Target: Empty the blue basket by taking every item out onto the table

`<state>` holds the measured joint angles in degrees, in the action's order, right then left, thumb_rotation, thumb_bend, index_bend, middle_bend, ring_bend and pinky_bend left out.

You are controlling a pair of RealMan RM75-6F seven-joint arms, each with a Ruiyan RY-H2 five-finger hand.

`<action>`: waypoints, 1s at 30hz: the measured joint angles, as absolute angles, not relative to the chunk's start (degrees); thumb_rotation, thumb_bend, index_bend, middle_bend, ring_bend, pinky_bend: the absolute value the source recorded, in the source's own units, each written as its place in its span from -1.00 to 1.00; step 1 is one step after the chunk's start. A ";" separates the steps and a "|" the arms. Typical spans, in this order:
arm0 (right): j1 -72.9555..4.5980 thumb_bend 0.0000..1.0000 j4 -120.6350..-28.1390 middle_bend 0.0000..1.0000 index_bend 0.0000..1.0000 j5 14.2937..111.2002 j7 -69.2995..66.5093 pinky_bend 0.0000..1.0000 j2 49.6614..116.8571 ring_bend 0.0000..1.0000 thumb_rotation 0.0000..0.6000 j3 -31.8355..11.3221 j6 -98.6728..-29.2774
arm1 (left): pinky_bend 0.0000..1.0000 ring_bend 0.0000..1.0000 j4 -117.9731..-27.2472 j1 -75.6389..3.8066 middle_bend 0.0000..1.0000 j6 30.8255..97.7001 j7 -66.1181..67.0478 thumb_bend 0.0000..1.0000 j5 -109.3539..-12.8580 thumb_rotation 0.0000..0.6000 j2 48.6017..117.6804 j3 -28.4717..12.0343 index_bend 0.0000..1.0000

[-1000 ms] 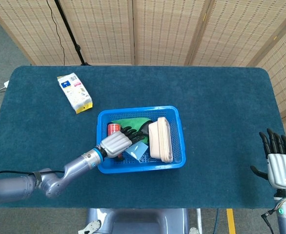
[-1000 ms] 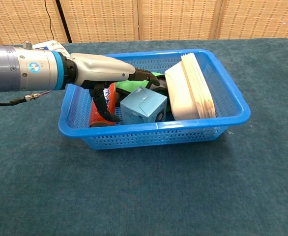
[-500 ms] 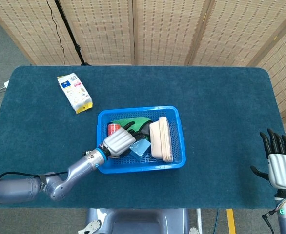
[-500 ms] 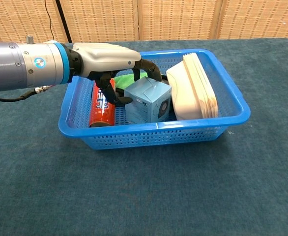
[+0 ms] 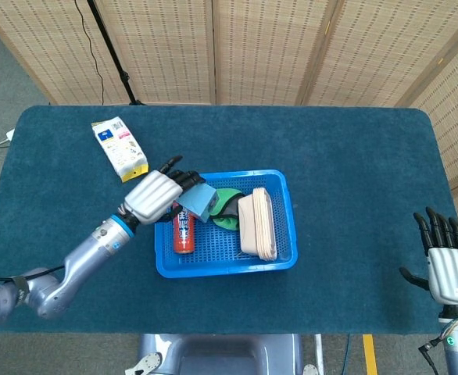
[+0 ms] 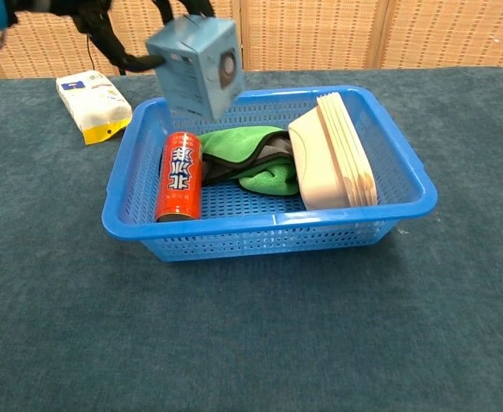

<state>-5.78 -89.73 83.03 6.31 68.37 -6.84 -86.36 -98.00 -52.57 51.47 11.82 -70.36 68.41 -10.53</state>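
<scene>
Blue basket point(image 5: 284, 234) sits mid-table while the left hand point(image 5: 152, 195) holds a blue box point(image 5: 199, 200) in the air over its left rim.

Fingers point(image 6: 118, 53) of the left hand are wrapped round the tilted box, which half a second ago was still low inside the basket and has now come up clear of the rim; the chest view shows it hanging above the basket's far-left corner. Still inside lie a red can point(image 6: 179, 176) along the left wall, a green cloth point(image 6: 250, 159) in the middle and a stack of beige trays point(image 6: 335, 154) on edge at the right. The right hand point(image 5: 445, 262) is unchanged, fingers straight and spread, holding nothing, near the table's near-right corner. A white and yellow packet point(image 5: 119, 148) lies toward the far-left corner. The table is covered in dark teal carpet-like cloth point(image 5: 354, 156); woven rattan screens point(image 5: 260, 47) stand behind it.
</scene>
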 measured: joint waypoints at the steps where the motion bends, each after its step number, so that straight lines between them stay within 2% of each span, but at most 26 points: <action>1: -5.76 -1.00 -89.86 -1.00 -1.00 83.16 6.30 -1.00 68.33 -1.00 1.00 -6.79 -86.40 | -1.00 -0.44 -97.95 -51.84 -0.37 52.00 10.69 0.03 -70.46 1.00 67.20 -10.62 -0.25; 7: -5.70 -1.00 -90.64 -1.00 -1.00 83.94 6.29 -1.00 68.10 -1.00 1.00 -6.36 -86.51 | -1.00 -0.44 -92.87 -47.25 -0.37 53.22 1.40 0.03 -70.89 1.00 63.55 -9.85 -0.25; 12: -5.80 -1.00 -90.92 -1.00 -1.00 84.15 6.44 -1.00 68.10 -1.00 1.00 -6.12 -86.14 | -1.00 -0.47 -82.78 -44.33 -0.38 51.62 -6.25 0.03 -71.14 1.00 64.76 -7.72 -0.28; 13: -5.84 -1.00 -90.93 -1.00 -1.00 84.12 6.50 -1.00 68.13 -1.00 1.00 -6.09 -86.00 | -1.00 -0.52 -80.78 -43.93 -0.42 51.03 -7.42 0.03 -71.22 1.00 65.34 -7.26 -0.33; 14: -5.89 -1.00 -90.95 -1.00 -1.00 84.10 6.57 -1.00 68.17 -1.00 1.00 -6.07 -85.85 | -1.00 -0.66 -78.10 -43.44 -0.55 50.19 -8.95 0.02 -71.36 1.00 66.28 -6.66 -0.46; 15: -5.96 -1.00 -90.96 -1.00 -1.00 84.06 6.70 -1.00 68.23 -1.00 1.00 -6.04 -85.70 | -1.00 -0.81 -76.10 -43.10 -0.73 49.51 -10.10 0.00 -71.47 1.00 67.12 -6.23 -0.66; 17: -6.03 -1.00 -90.92 -1.00 -1.00 84.01 6.88 -1.00 68.35 -1.00 1.00 -5.98 -85.48 | -1.00 -0.99 -71.75 -42.57 -0.97 47.33 -12.95 -0.11 -71.68 1.00 69.23 -5.25 -0.95; 19: -6.06 -1.00 -90.83 -1.00 -1.00 83.93 7.11 -1.00 68.53 -1.00 1.00 -5.93 -85.42 | -1.00 -1.00 -69.38 -42.46 -1.00 44.64 -15.79 -0.28 -72.18 1.00 70.28 -4.71 -1.00; 21: -6.03 -1.00 -90.83 -1.00 -1.00 83.78 7.14 -1.00 68.54 -1.00 1.00 -5.99 -85.45 | -1.00 -1.00 -68.67 -42.31 -1.00 42.04 -19.00 -0.39 -73.42 1.00 70.66 -4.44 -1.00; 23: -6.02 -1.00 -90.86 -1.00 -1.00 83.61 7.16 -1.00 68.49 -1.00 1.00 -6.05 -85.42 | -1.00 -1.00 -69.00 -42.09 -1.00 41.71 -21.18 -0.41 -75.25 1.00 70.59 -4.30 -1.00; 30: -5.99 -1.00 -90.99 -1.00 -1.00 83.40 6.97 -1.00 68.28 -1.00 1.00 -6.11 -85.30 | -1.00 -1.00 -75.17 -41.36 -1.00 50.82 -26.39 -0.41 -83.85 1.00 67.25 -4.05 -1.00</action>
